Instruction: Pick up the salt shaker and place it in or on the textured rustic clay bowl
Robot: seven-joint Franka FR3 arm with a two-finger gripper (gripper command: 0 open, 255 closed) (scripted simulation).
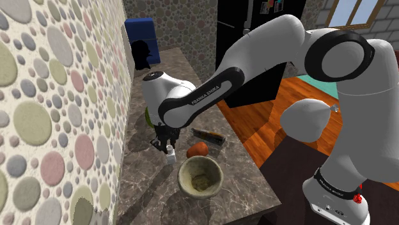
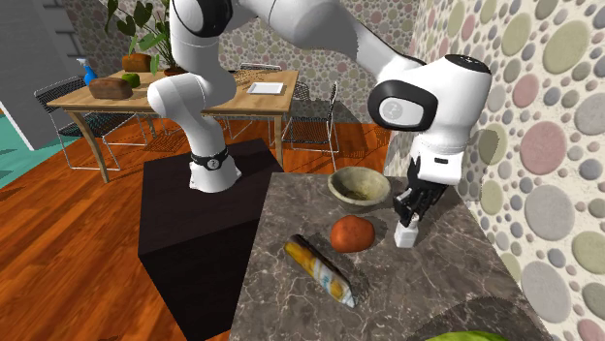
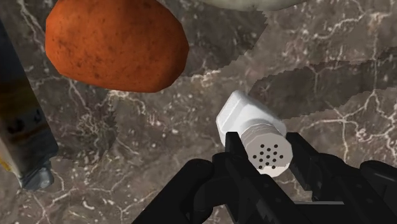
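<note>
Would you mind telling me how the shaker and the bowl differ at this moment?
The shaker is white and boxy with a perforated cap; the bowl is dull greenish-beige, round and open. The shaker is slim and much smaller than the wide bowl. The gripper clasps the shaker's cap, while the bowl stands free. Both look upright on the counter.

Home: marble counter (image 2: 291,208), dining table (image 2: 242,101), chairs (image 2: 312,121), houseplant (image 2: 145,34).

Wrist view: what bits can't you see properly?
Bowl: mostly cut off by the picture's edge.
Long patterned object: cut off by the edge; what it is, unclear.
Salt shaker: its bottom hides behind its own body, so lifted or standing, cannot tell.
</note>
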